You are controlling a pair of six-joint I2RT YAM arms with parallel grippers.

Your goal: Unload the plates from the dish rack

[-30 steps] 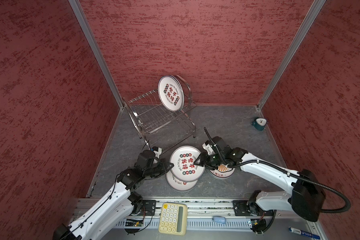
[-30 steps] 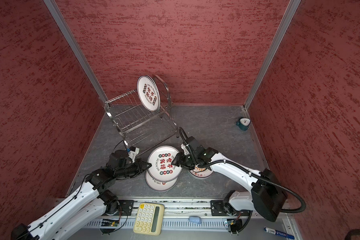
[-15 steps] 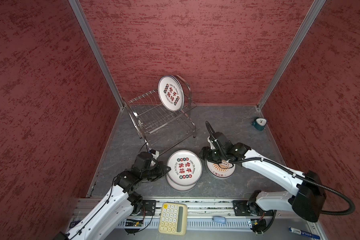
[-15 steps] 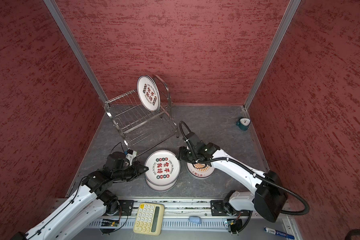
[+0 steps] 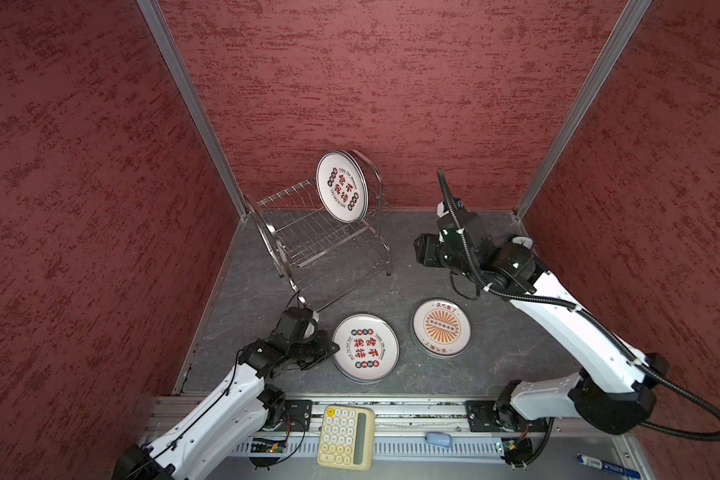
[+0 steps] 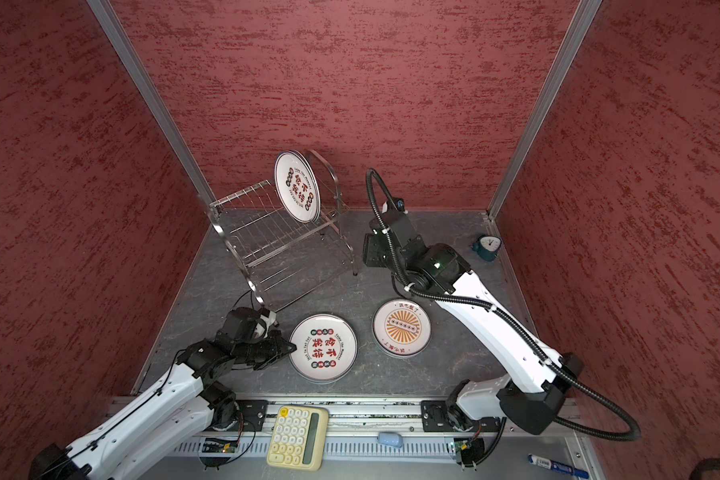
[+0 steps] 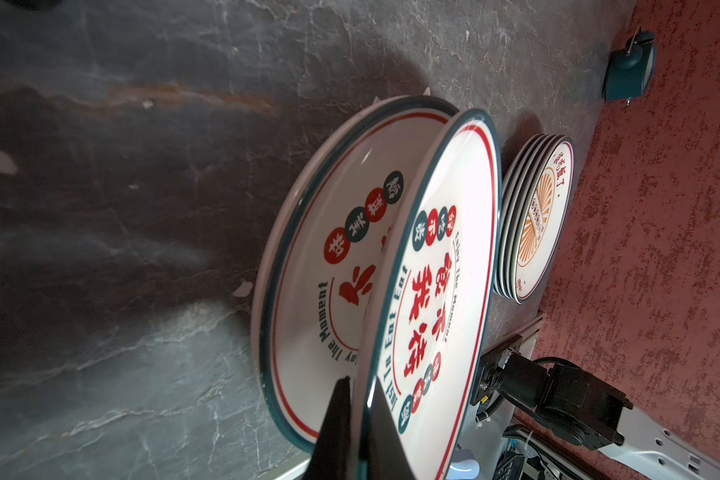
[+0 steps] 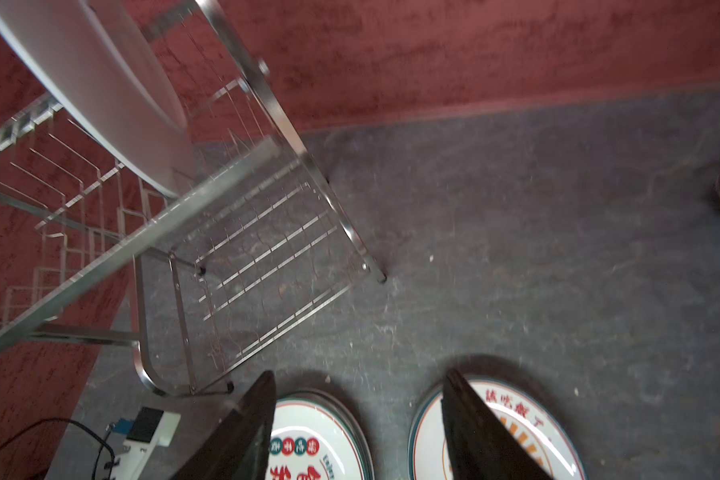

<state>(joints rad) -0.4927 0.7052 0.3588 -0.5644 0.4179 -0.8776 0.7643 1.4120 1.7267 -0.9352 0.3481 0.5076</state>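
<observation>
Trouble sits in my left hand (image 7: 360, 386): it pinches the rim of a character plate (image 7: 445, 291), held tilted over its stack (image 7: 308, 299) on the surface (image 5: 412, 382) in front of the dish rack (image 5: 316, 245). Released at this angle, I judge it could clatter down or land askew. My right hand (image 8: 360, 374) is spread and empty, raised beside the rack's right end, where upright plates (image 5: 342, 187) wait. A careless reach there could snag the wire frame.
</observation>
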